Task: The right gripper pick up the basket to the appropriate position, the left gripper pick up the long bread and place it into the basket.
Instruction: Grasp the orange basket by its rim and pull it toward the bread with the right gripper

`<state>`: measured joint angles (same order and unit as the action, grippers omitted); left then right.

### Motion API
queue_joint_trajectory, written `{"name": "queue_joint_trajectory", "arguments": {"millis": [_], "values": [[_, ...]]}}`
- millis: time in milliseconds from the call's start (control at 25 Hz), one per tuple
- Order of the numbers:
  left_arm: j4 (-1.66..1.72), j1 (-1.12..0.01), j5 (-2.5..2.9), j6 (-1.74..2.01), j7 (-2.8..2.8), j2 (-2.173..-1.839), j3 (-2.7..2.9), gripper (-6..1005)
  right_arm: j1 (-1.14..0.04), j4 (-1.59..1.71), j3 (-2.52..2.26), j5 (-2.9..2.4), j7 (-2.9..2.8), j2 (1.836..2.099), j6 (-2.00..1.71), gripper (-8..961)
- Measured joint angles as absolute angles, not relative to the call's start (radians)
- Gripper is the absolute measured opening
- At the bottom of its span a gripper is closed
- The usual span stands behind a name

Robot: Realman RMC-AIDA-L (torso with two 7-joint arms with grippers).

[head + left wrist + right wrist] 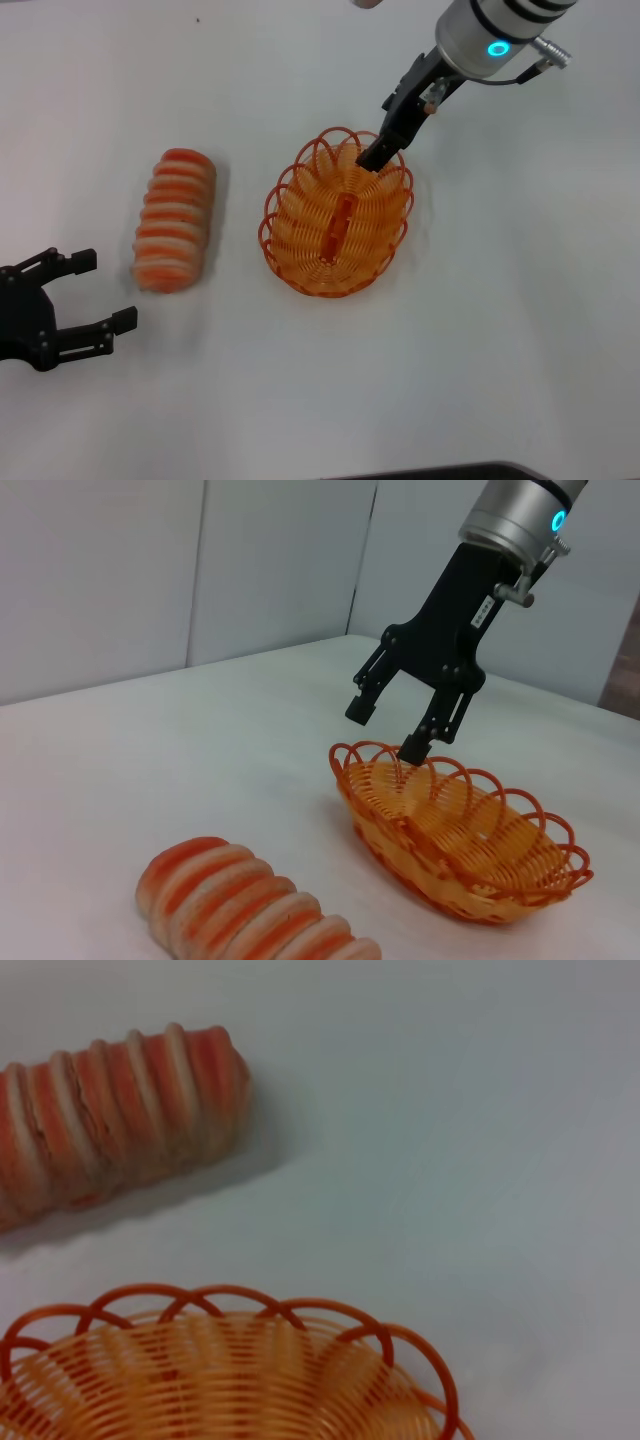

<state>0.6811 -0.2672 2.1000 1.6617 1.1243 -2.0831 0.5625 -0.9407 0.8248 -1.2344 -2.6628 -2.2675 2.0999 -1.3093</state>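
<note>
The orange basket [290, 200] rests on the white table in the middle of the head view. My right gripper [380, 145] hangs over its far rim, open. In the left wrist view the right gripper [386, 730] has one fingertip [412, 750] at the basket's [460, 850] rim loops and the other outside it, higher up. The long bread [175, 220] lies left of the basket, apart from it; it also shows in the left wrist view [250, 910] and the right wrist view [110, 1110]. My left gripper [105, 290] is open and empty, near and left of the bread.
The white table [500, 330] has bare surface to the right of and in front of the basket. Grey wall panels [150, 570] stand beyond the table's far edge. The basket's rim [220, 1300] fills the near part of the right wrist view.
</note>
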Motion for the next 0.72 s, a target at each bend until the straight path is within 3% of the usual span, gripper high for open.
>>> {"name": "queue_joint_trajectory", "arguments": {"millis": [720], "values": [[0.681,-0.266,2.096,1.662,1.112,-2.086,0.557,935,-0.955,0.715,-1.353,-2.589,-2.277,2.103,-1.153,822]]}}
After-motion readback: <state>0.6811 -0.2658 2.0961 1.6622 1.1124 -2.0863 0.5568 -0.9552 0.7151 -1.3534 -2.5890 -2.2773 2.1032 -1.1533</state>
